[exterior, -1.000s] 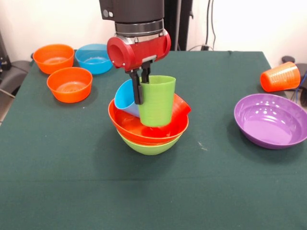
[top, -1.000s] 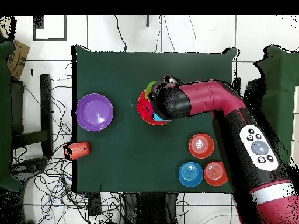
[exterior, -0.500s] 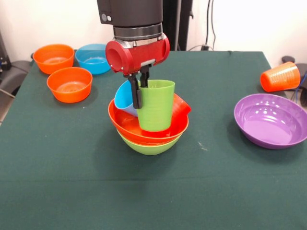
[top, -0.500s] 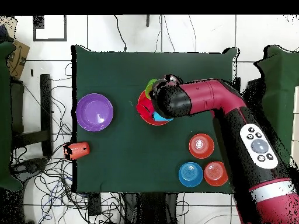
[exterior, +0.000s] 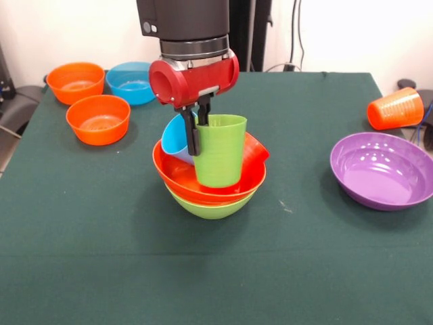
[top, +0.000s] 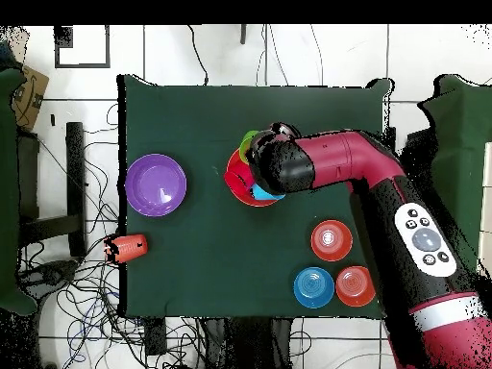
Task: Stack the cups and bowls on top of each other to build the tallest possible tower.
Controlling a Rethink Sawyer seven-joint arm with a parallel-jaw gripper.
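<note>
The rim of the lime green cup (exterior: 220,150) is pinched by the closed pincer (exterior: 197,128). The cup is held upright in the orange-red bowl (exterior: 210,181), which is nested in the lime green bowl (exterior: 211,206) mid-bench. A light blue cup (exterior: 177,139) is leaned beside it. The purple bowl (exterior: 383,170) and orange cup (exterior: 396,108) are set close together.

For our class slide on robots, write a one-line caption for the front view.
The pincer grips the lime green cup by its rim inside the stacked orange-red bowl.
</note>
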